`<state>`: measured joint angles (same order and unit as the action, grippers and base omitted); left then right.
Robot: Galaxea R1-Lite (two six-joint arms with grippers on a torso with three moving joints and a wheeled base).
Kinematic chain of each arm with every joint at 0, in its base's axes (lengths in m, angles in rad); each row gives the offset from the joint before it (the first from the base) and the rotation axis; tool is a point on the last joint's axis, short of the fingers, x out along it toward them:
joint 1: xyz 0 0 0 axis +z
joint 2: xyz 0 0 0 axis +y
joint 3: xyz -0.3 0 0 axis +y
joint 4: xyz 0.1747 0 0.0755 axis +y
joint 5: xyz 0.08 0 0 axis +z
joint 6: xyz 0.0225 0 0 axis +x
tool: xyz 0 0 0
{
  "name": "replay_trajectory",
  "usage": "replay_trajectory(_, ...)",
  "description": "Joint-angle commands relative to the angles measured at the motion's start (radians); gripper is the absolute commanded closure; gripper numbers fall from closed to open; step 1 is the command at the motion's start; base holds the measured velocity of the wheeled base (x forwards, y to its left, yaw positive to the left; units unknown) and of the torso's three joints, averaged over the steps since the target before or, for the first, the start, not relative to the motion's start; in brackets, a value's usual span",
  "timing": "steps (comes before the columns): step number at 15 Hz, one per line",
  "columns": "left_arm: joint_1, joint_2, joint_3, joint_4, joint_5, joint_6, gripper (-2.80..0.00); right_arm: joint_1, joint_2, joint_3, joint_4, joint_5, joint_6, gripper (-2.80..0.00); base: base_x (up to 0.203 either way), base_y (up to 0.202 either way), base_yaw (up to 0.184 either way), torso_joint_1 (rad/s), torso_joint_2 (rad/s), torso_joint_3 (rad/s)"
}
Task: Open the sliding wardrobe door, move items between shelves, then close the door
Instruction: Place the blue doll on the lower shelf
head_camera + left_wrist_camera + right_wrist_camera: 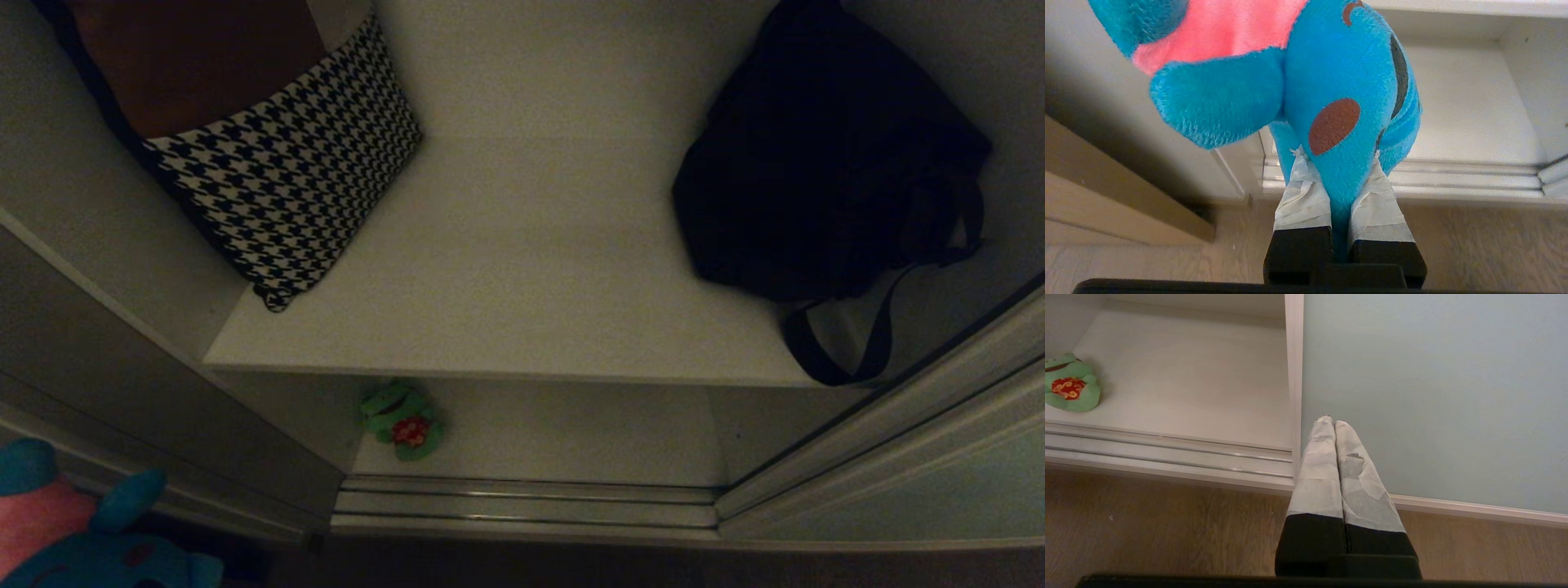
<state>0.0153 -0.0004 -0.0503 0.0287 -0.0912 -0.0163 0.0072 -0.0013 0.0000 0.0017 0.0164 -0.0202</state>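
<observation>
The left gripper (1337,163), its taped fingers pinched on the fuzzy blue toy (1339,81), hangs outside the wardrobe. The green toy (402,422), round and soft, sits at the lower shelf's (571,441) front left corner. The right gripper (1329,422) is closed and empty before the matte door (1433,396).

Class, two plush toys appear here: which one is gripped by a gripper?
The blue plush toy, pinched by the left gripper. The green plush toy lies free on the lower shelf.
</observation>
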Motion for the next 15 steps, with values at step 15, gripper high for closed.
replay_trajectory(15,0.0,0.003,0.032,-0.067,0.022,0.004,0.0,0.0,0.0,0.0,0.0,0.0,-0.001,0.0,-0.148,0.0,0.0,0.0,0.0,0.002)
